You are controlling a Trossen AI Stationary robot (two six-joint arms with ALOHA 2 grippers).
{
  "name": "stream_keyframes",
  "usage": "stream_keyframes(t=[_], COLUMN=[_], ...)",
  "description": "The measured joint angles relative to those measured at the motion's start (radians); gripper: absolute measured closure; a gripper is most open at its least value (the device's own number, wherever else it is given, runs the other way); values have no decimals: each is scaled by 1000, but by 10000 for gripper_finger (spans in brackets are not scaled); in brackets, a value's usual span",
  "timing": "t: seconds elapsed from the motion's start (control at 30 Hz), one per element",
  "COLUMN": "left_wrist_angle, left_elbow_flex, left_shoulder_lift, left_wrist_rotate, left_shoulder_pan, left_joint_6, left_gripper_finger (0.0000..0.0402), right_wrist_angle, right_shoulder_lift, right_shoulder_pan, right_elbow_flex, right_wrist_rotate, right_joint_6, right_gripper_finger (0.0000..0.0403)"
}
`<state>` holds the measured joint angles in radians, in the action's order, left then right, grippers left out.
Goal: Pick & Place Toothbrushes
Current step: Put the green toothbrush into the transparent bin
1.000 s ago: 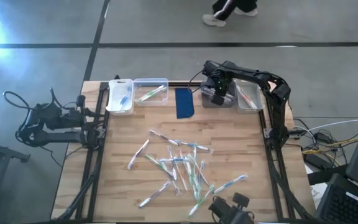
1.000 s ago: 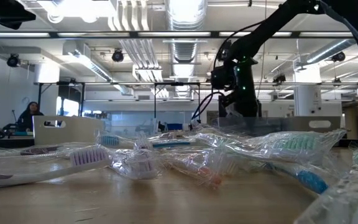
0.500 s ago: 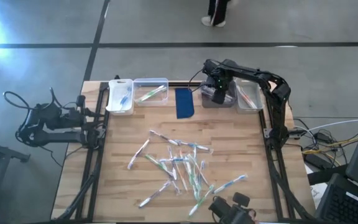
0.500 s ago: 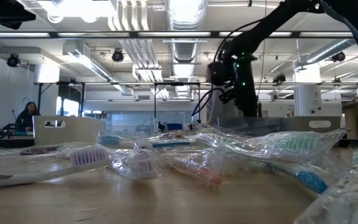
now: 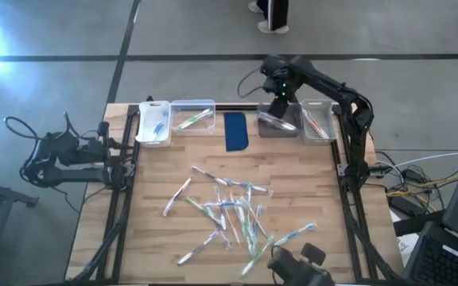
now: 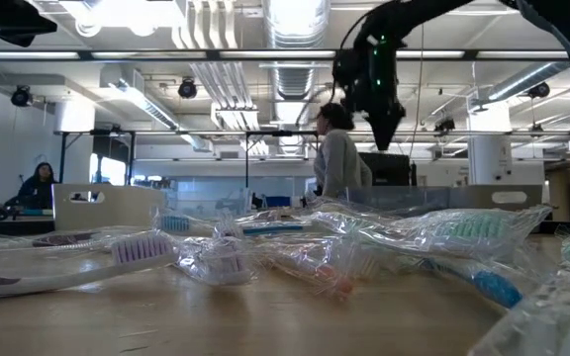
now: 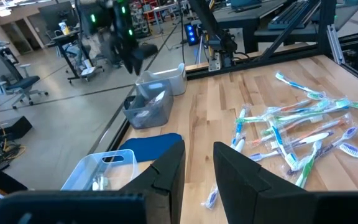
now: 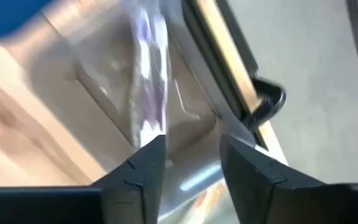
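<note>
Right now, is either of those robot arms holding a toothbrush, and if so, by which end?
Neither. The right gripper hangs open and empty above the grey bin, where a wrapped toothbrush lies. The left gripper waits empty off the table's left edge.

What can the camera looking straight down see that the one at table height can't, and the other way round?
Only the high view shows the insides of the four bins along the table's far edge, the dark blue pad between them, and the left arm parked off the left side. Only the low view shows the room behind: ceiling lights, a seated person far left and a person standing behind the table. Both show the pile of wrapped toothbrushes and the right gripper, raised, open and empty, above the grey bin.
</note>
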<state>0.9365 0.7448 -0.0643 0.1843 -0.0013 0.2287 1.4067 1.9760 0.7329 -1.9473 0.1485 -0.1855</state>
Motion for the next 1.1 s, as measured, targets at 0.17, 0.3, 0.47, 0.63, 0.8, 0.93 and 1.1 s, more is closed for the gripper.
stream_keyframes(t=[0.17,0.3,0.47,0.63,0.8,0.93,1.1], left_wrist_angle=[0,0,0,0,0,0,0], left_elbow_flex=[0,0,0,0,0,0,0], left_shoulder_lift=[0,0,0,0,0,0,0], left_wrist_rotate=[0,0,0,0,0,0,0], left_shoulder_pan=[0,0,0,0,0,0,0], left_joint_6=[0,0,0,0,0,0,0], left_gripper_finger=[312,312,312,312,312,312,312], right_wrist_angle=[1,2,-3,-9,-21,-101,-232], right_shoulder_lift=[-80,-160,-279,-400,-514,-614,-746], right_shoulder_pan=[-13,-33,-86,-161,-262,-347,-433], right_elbow_flex=[-101,-152,-172,-137,-59,46,218], right_wrist_rotate=[-82,-100,-104,-102,-97,-96,-96], right_joint_6=[57,102,164,255,313,345,346], right_gripper_finger=[323,368,391,391,394,394,394])
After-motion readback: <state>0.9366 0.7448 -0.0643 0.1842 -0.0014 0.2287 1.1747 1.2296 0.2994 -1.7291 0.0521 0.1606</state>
